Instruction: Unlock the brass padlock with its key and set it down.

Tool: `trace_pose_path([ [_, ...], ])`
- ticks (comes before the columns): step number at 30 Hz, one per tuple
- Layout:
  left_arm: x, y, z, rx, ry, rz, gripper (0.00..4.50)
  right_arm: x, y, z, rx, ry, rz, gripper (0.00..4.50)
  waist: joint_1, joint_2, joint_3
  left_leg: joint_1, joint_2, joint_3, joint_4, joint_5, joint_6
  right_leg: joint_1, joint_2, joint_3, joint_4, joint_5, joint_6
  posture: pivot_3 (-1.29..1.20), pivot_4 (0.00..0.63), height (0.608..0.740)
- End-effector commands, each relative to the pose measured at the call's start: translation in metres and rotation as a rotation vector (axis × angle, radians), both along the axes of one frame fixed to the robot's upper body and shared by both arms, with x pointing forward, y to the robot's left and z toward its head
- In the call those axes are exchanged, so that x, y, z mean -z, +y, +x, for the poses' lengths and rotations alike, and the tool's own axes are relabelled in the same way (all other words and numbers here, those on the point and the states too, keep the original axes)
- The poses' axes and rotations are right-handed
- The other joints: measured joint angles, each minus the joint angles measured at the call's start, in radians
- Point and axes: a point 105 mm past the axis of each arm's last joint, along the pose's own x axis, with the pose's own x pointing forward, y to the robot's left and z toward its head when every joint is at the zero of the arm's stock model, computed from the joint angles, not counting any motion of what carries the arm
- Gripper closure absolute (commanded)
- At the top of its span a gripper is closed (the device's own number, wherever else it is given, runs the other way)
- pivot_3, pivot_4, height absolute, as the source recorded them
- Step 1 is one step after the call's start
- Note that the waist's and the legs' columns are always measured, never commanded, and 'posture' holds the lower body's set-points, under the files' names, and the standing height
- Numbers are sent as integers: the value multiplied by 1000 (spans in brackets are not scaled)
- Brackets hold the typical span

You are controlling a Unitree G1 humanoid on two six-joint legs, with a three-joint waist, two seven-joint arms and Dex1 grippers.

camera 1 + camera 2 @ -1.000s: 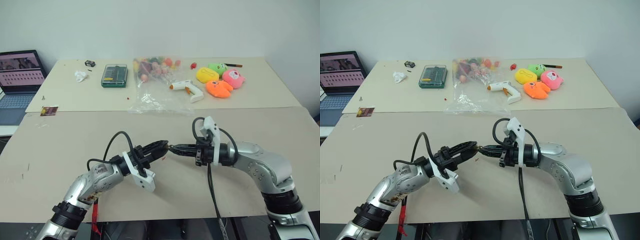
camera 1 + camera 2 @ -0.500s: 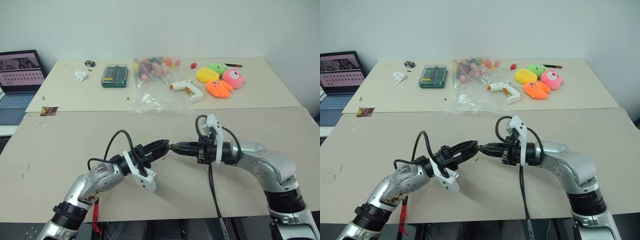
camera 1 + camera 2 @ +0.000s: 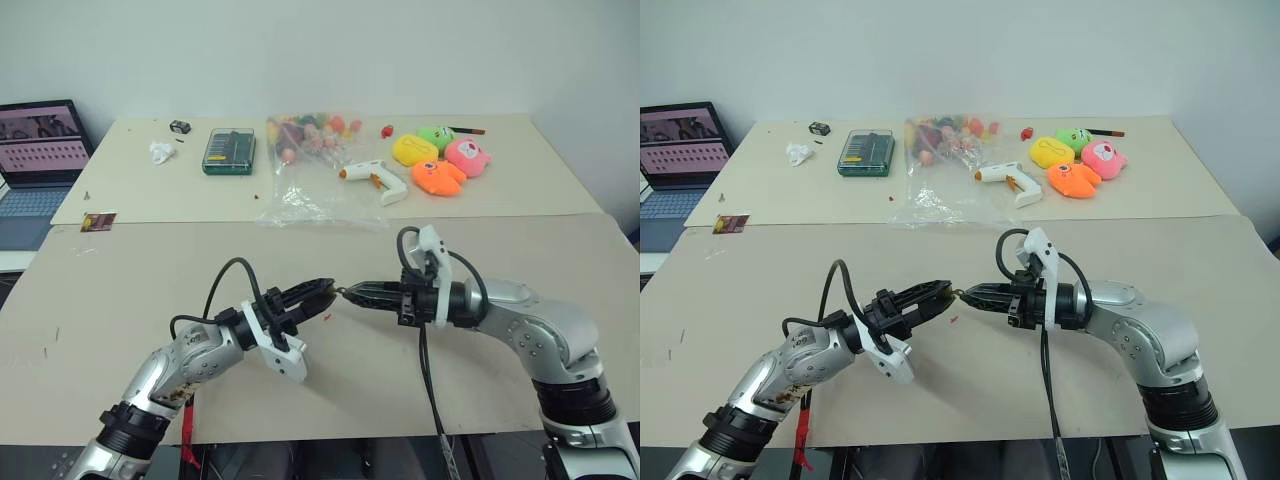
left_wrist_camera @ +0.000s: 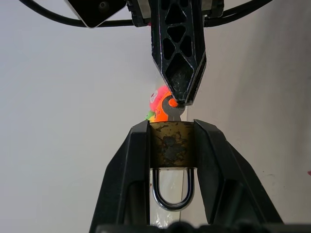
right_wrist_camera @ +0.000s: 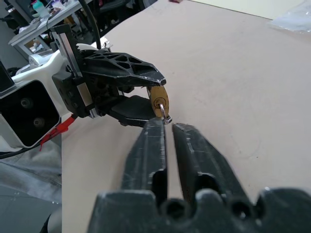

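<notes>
The brass padlock (image 4: 170, 143) is held above the table, with my left gripper (image 3: 326, 290) shut on its body. Its silver shackle (image 4: 170, 191) points back toward the left wrist and looks closed. The key (image 4: 175, 110) sticks out of the padlock's far end. My right gripper (image 3: 345, 292) meets the left one tip to tip, and its fingers (image 5: 155, 133) are shut on the key's head (image 5: 165, 116). The padlock (image 5: 159, 99) also shows just beyond the right fingertips.
On the far table lie a green screwdriver case (image 3: 229, 150), a clear bag of colourful items (image 3: 305, 140), a white glue gun (image 3: 375, 178) and plush toys (image 3: 440, 160). A laptop (image 3: 40, 150) sits at the far left. A small wrapper (image 3: 98, 221) lies near the table seam.
Both grippers stay tip to tip at the padlock, with the key still in it. The right arm has moved a little to the right; the left has barely moved.
</notes>
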Motion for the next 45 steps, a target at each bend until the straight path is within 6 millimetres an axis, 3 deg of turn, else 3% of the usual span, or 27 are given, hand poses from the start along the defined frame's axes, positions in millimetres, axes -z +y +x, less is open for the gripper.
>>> trace_pose_path([
  [1, -11, 3, 2, 12, -29, -30, 3714, -11, -1, -2, -5, -36, 16, 4471, 0, 0, 0, 0, 0, 0, 0, 0, 0, 0, 0, 0, 0, 0, 0, 0, 150, 740],
  [15, -13, 12, 7, 10, -72, -12, 3714, -13, 0, -1, 11, -16, 33, 4471, -1, 0, 0, 0, 0, 0, 0, 0, 0, 0, 0, 0, 0, 0, 0, 0, 150, 740],
  [21, -24, 11, 1, 68, -251, 23, 3714, -14, 2, -2, 25, 135, 98, 4471, 1, 0, 0, 0, 0, 0, 0, 0, 0, 0, 0, 0, 0, 0, 0, 0, 150, 740],
  [31, -51, 8, -1, 119, -443, -2, 3714, 2, -2, 9, 147, 374, 126, 4471, -1, 0, 0, 0, 0, 0, 0, 0, 0, 0, 0, 1, 0, 0, 0, 0, 150, 740],
  [40, -58, 12, 6, 79, -317, -40, 3714, 8, -7, -7, 84, 239, -50, 4471, -1, 0, 0, 0, 0, 1, 0, -1, 1, -1, 0, 1, 1, 0, 0, 0, 150, 740],
  [45, -38, 16, 15, 55, -19, -103, 3714, -18, -22, -7, 22, -3, -77, 4471, -2, 0, 0, 0, 0, 2, 1, -1, 2, -1, 0, 1, 0, 0, 1, 0, 150, 740],
])
